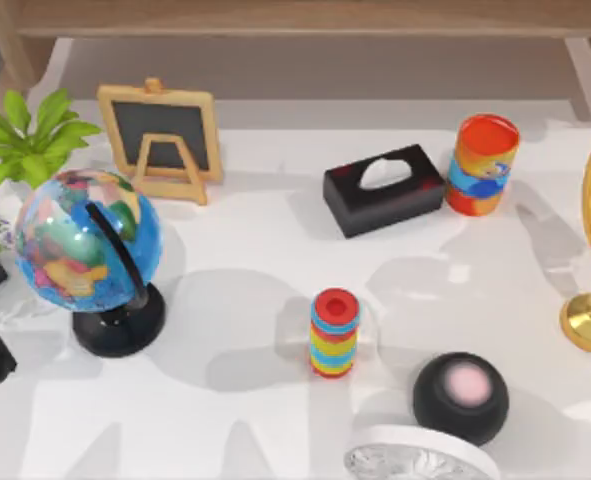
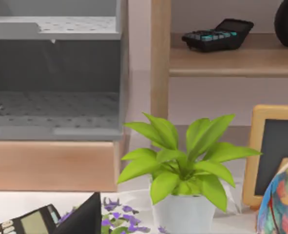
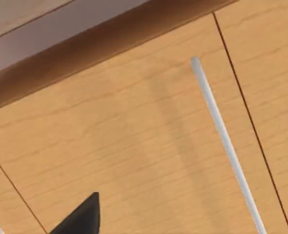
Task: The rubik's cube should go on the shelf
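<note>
Whether either set of jaws is open or shut cannot be told. A dark fingertip [image 3: 80,217] of the right arm faces pale wood panelling. On the white counter [image 1: 255,300], the shelf [image 1: 295,20] runs along twelve o'clock, behind the easel [image 1: 163,140] and tissue box [image 1: 383,188].

A white table [image 1: 275,420] stands before pale wooden cabinet panels [image 3: 148,146].
</note>
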`<act>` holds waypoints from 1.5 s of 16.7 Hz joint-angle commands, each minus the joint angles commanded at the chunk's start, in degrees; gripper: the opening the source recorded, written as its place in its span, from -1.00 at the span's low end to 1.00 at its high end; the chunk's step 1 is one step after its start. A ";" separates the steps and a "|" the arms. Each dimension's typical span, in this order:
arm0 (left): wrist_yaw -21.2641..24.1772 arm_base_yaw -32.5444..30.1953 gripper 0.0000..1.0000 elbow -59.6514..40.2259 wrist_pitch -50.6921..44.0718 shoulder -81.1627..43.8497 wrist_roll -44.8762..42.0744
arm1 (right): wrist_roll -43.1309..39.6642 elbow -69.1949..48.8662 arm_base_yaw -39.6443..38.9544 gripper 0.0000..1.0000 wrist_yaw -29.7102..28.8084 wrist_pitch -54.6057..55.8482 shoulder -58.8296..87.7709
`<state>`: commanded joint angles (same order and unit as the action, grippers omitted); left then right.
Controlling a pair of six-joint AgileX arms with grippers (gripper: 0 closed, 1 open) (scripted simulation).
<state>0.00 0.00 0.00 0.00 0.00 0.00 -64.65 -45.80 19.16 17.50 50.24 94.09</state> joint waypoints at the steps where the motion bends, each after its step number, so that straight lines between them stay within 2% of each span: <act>1: 0.00 0.00 1.00 0.00 0.00 0.00 0.00 | -3.70 -2.64 1.14 1.00 0.95 2.90 5.79; 5: 0.00 0.00 1.00 0.00 0.00 0.00 0.00 | -16.07 -11.35 4.81 1.00 4.28 12.49 25.16; 9: 0.00 0.00 1.00 0.00 0.00 0.00 0.00 | -23.35 -16.35 6.83 1.00 6.35 18.02 35.99; 17: 0.00 0.00 1.00 0.00 0.00 0.00 0.00 | -24.54 -17.14 6.85 1.00 6.58 18.75 37.72; 25: 0.00 0.00 1.00 0.00 0.00 0.00 0.00 | -24.64 -23.77 5.79 1.00 5.33 15.33 40.75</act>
<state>0.00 0.00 0.00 0.00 0.00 0.00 -89.29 -69.57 24.96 22.83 65.56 134.84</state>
